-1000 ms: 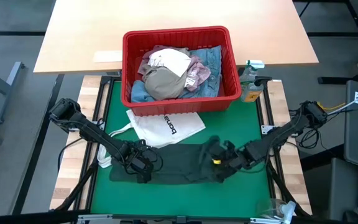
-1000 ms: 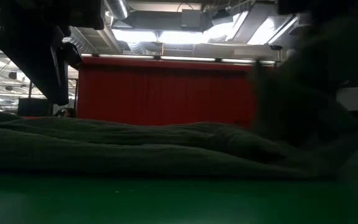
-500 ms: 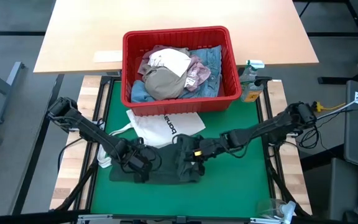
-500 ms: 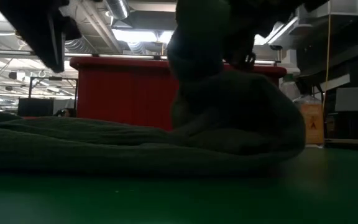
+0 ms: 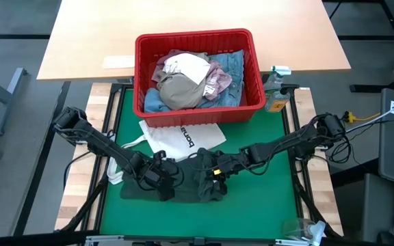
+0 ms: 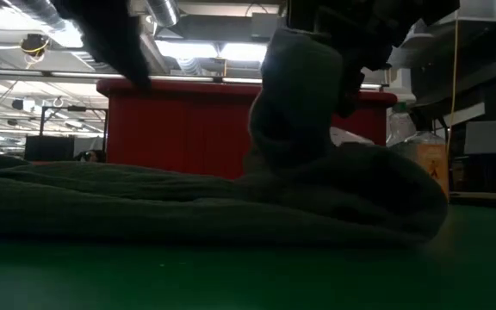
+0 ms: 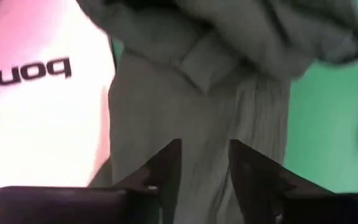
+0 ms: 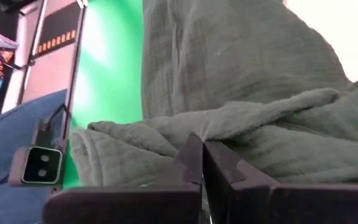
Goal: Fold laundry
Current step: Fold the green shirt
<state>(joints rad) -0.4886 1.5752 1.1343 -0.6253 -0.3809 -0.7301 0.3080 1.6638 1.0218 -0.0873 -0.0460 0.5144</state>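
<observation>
Laundry lay on the green table (image 5: 279,147): a dark green crinkled top (image 5: 190,179) stretched left to right, its right end folded back. Behind, the red plastic basket (image 5: 198,113) held beige, pink, white and denim garments. Left pincer (image 5: 164,186) hovered with fingers parted over it; right pincer (image 5: 215,172), shut, pinched the fold

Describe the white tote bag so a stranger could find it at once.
Start at the red basket at the table's far side. Directly in front of it, on the green mat, lies the tote bag: flat, white, with black lettering, unlike the dark green top beside it.
</observation>
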